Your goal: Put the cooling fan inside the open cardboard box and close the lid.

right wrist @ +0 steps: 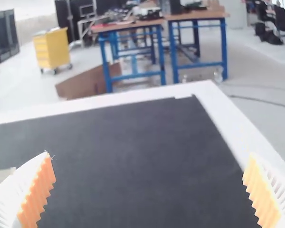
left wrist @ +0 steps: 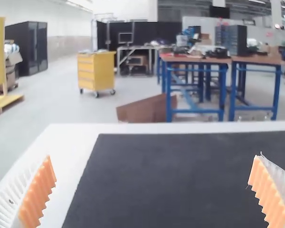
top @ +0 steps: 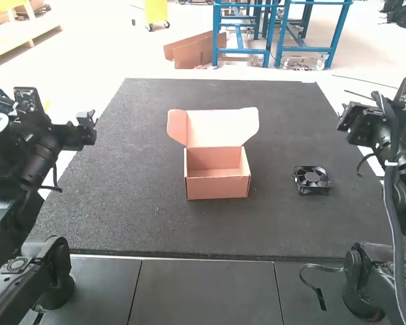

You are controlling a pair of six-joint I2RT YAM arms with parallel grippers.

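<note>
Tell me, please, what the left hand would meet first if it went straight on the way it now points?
Nothing stands in its line: the left hand points, open, over the black mat, which it would pass well above; depth is unclear.

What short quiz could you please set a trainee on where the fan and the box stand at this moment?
1. True or false: the cooling fan already lies inside the cardboard box.
2. Multiple choice: the box's lid is A) shut, B) standing open, C) torn off.
3. Fill in: the fan lies on the black mat, on the ___ arm's side of the box.
Key: 1 false; 2 B; 3 right.
</note>
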